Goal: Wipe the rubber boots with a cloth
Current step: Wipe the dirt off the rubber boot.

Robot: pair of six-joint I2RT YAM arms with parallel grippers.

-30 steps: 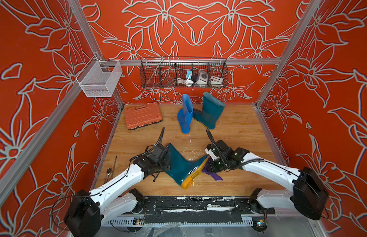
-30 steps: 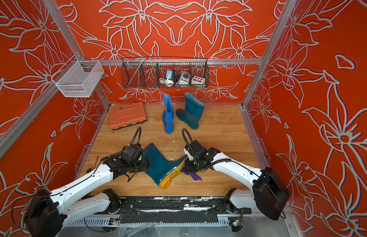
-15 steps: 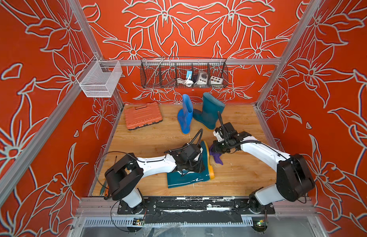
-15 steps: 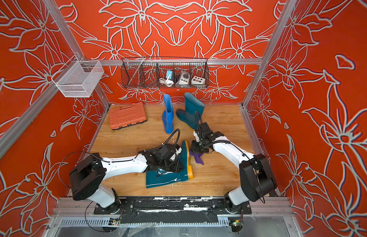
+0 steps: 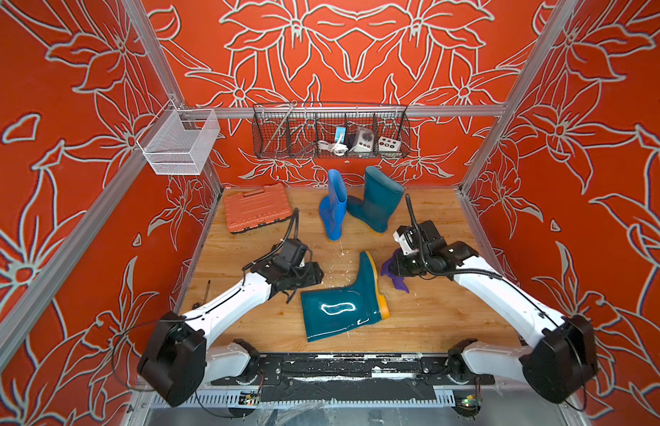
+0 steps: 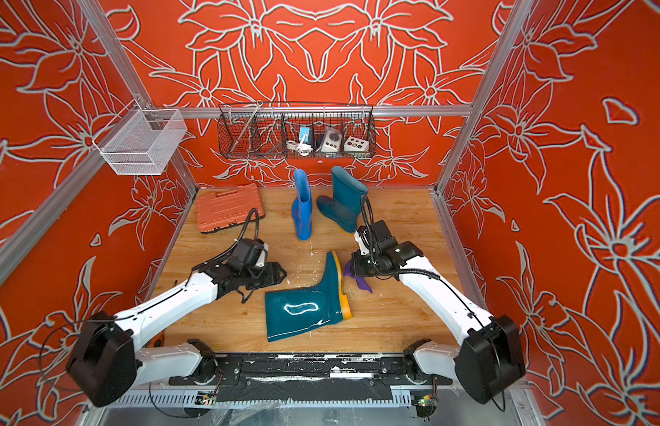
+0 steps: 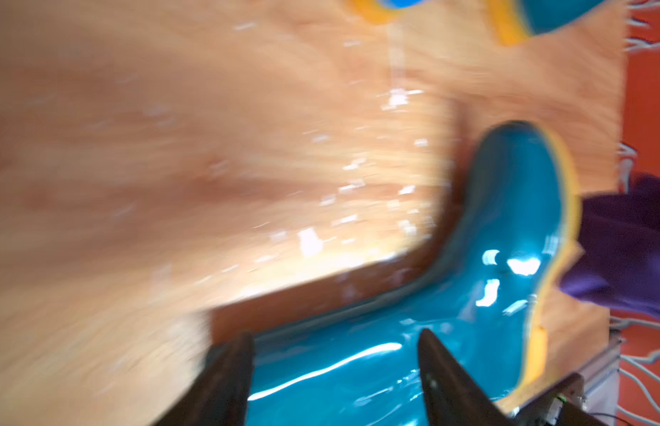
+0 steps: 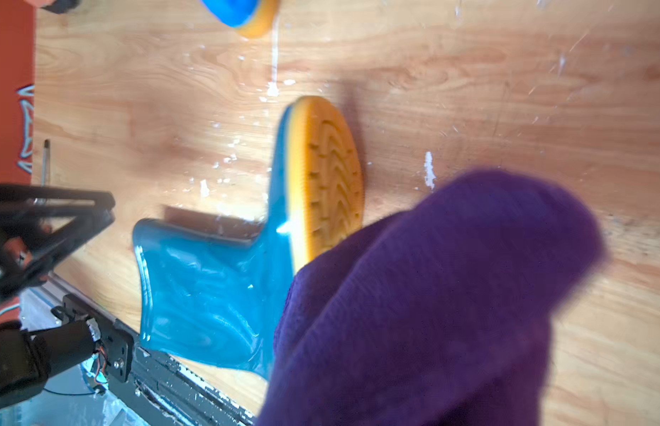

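One dark teal boot (image 5: 343, 306) lies on its side nr the front-middle of the wooden table (image 5: 431, 317), shaft mouth toward the left arm, yellow-orange sole up on edge & facing the right arm. The left gripper (image 5: 316, 274) sits just beside the shaft mouth, apart from it. In the blurred left wrist view its fingers (image 7: 229, 369) are spread w/ nothing btwn them, the glossy shaft beyond.

The right gripper (image 5: 400, 262) is clenched on the purple cloth (image 5: 395, 276), which hangs bunched from it just beside the sole at the toe end. Whether cloth & sole touch, can't tell. In the right wrist view the cloth fills much of the picture & covers part of the ribbed sole.

The other 2 boots stand upright at the back, close together: the slim bright blue boot (image 5: 334, 206) on the left, the second dark teal boot (image 5: 378, 201) on the right. An orange tool case (image 5: 256, 208) lies flat at back left. White flecks dot the wood btwn the boots. On the back wall hangs a dark wire basket (image 5: 280, 136) w/ small devices; a white mesh basket (image 5: 177, 144) hangs on the left rail
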